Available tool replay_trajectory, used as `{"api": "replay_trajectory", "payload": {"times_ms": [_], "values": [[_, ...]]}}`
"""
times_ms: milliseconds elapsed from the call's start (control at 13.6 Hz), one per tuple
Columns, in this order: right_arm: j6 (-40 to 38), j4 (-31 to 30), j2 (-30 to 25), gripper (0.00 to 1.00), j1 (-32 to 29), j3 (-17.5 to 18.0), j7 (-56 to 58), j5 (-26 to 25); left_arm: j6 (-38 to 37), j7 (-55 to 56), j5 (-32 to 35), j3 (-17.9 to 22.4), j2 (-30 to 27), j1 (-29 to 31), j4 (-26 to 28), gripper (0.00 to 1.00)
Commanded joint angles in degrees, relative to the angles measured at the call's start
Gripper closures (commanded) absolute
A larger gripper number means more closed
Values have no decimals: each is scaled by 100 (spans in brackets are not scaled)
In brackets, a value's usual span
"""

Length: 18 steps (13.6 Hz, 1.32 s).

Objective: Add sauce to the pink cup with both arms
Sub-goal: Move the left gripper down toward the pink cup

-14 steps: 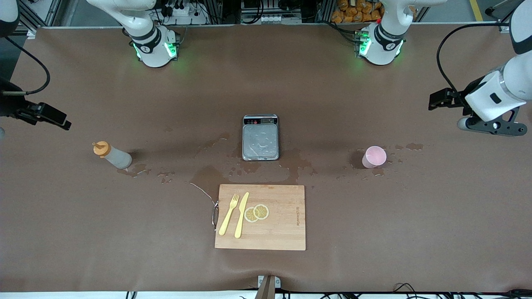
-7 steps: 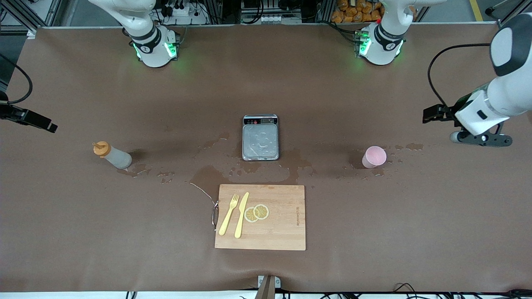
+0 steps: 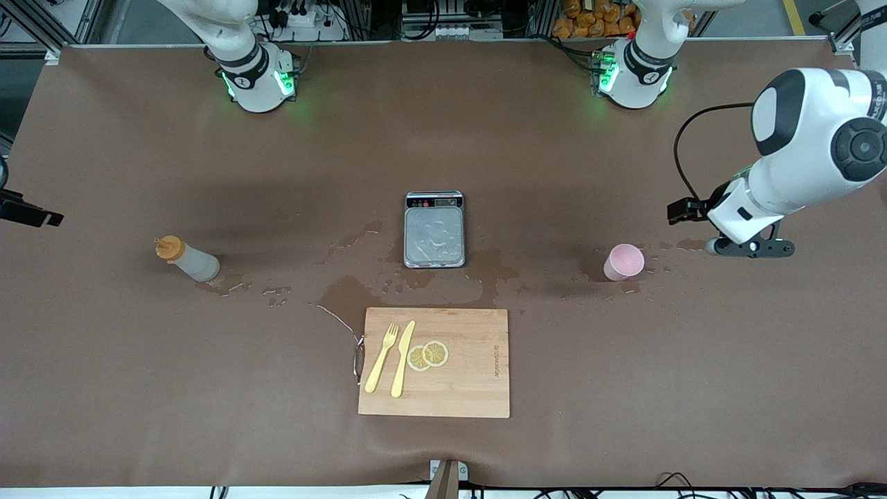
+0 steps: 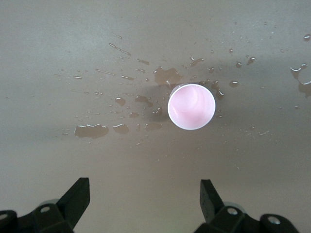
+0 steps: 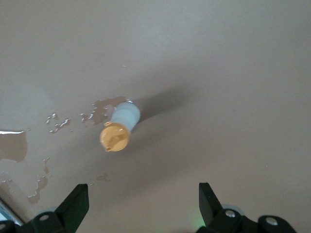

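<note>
Here the sauce (image 3: 187, 258) stands upright on the table (image 3: 138, 360) at the middle left of the front frame, toward the right arm's end, its orange cap (image 3: 167, 247) on top and small wet patches (image 3: 229, 284) just beside its base. The cup (image 3: 624, 262) stands upright at the middle right of that frame, toward the left arm's end, well apart from the sauce, with droplets (image 3: 682, 244) scattered around it. Between them sits the scale (image 3: 434, 229), water pooled on the table around it, and nearer the camera lies a board (image 3: 434, 362) carrying a fork (image 3: 382, 357), a knife (image 3: 402, 358) and two lemon slices (image 3: 427, 355).

The left tool (image 4: 146, 196) hangs over the table just beside the cup, fingers (image 4: 77, 194) spread wide and holding nothing. The right tool (image 5: 143, 199) hangs over the table near the sauce, at the left edge of the front frame, fingers (image 5: 77, 199) likewise spread wide and empty.
</note>
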State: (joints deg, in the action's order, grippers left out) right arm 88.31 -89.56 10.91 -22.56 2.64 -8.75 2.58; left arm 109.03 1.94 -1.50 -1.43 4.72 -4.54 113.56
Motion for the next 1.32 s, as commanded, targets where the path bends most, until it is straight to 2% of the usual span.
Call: {"api": "replay_trajectory", "payload": {"times_ms": [0,294,735,882,1029,1250], "values": [[-60,97,245,0,-503,105,-83,243,215,70,-17,-15,213,-3,61,0],[-60,114,491,0,-968,105,-310,322,592,70,-17,-24,274,-12,360,0],[-33,369,1000,0,-1294,88,-1610,243,944,79,-455,-24,608,41,352,0],[-51,491,1228,0,-1435,96,-2548,278,1058,79,-543,-24,713,41,343,0],[-321,807,1588,0,-1470,88,-2755,514,1383,79,-806,-24,924,41,343,0],[-542,809,1862,0,-1743,88,-2842,1164,1709,96,-1045,-24,1170,-3,316,0]]}}
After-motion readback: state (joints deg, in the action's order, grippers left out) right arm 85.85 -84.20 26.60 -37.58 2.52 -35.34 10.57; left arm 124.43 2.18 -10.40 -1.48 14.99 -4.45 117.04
